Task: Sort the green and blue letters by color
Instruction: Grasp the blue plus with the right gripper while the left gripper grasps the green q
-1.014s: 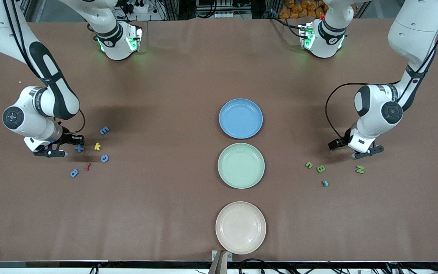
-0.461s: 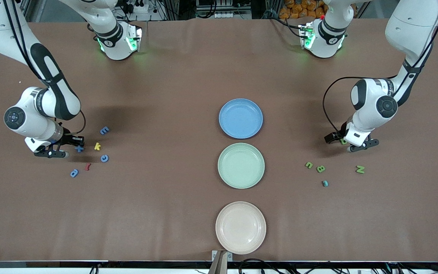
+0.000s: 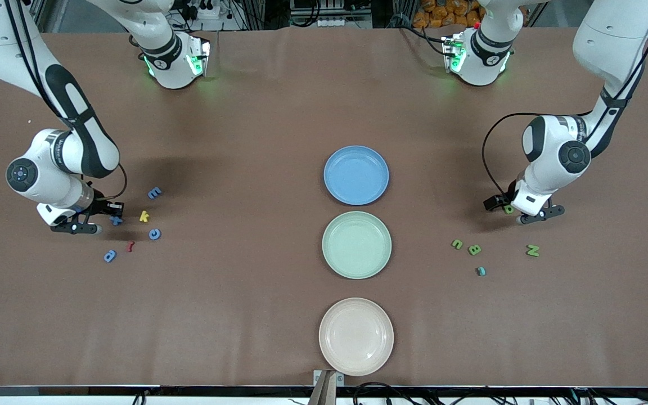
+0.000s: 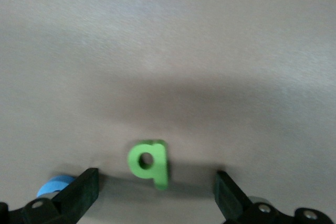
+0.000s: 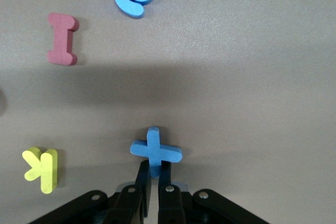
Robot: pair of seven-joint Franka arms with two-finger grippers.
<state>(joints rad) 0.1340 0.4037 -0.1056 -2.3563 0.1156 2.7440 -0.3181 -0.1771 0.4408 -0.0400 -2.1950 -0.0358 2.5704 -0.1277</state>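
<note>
My right gripper (image 3: 109, 217) is shut on the stem of a blue cross-shaped letter (image 3: 116, 220), low at the table; the right wrist view shows the fingers (image 5: 142, 179) pinching that letter (image 5: 156, 150). Blue letters "e" (image 3: 154, 193), "c" (image 3: 155, 234) and "a" (image 3: 110, 256) lie around it. My left gripper (image 3: 518, 212) is open, low over a green "q"-like letter (image 3: 508, 209); in the left wrist view the letter (image 4: 148, 161) lies just ahead of the gap between the two fingers. Green letters (image 3: 457, 244), (image 3: 474, 249), (image 3: 532, 250) and a small teal one (image 3: 480, 271) lie nearer the front camera.
Three empty plates stand in a row mid-table: blue (image 3: 356, 175), green (image 3: 356, 244), off-white nearest the front camera. A yellow "k" (image 3: 144, 216) and a small dark red letter (image 3: 130, 246) lie among the blue letters.
My left gripper has moved away from the front camera and now straddles the green letter. My right gripper holds the blue cross letter and has barely shifted.
</note>
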